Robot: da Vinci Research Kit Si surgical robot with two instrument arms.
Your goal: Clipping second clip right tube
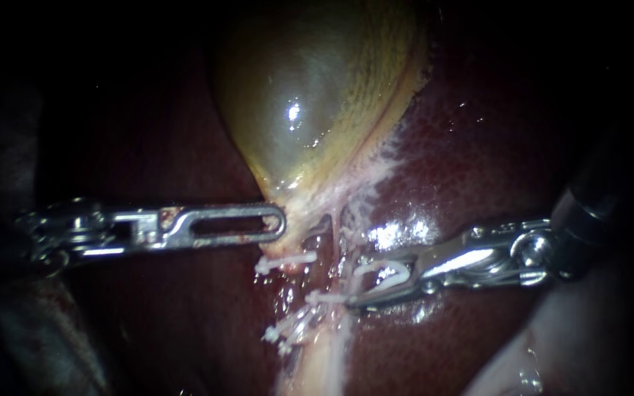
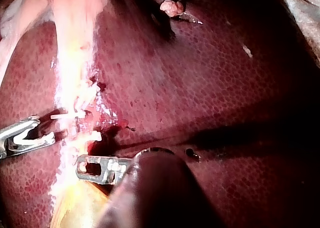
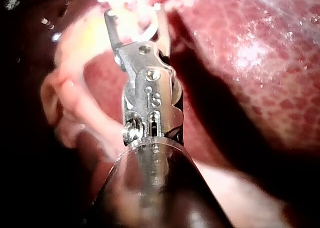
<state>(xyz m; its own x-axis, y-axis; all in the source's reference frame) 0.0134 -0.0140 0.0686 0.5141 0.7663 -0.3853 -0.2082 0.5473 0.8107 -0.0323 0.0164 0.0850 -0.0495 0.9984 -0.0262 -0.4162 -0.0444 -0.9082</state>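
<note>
Left instrument (image 1: 280, 220) reaches in level from the left, its slotted tip right at the neck of the gallbladder (image 1: 310, 95). Whether it has a hold on the tissue there, I can't tell. Right instrument (image 1: 354, 284) comes in from the right, low over the liver (image 1: 478, 147). Its jaws stand apart with a white open clip (image 1: 384, 270) seated between them, both jaws bearing on it. The tips are up against the right tube (image 1: 340, 224), the pale strand running down from the neck. I can't make out whether the clip's legs straddle it. A placed clip (image 1: 288, 261) lies crosswise just under the left instrument's tip. More white clips (image 1: 291, 326) bunch lower down on the pale stalk.
</note>
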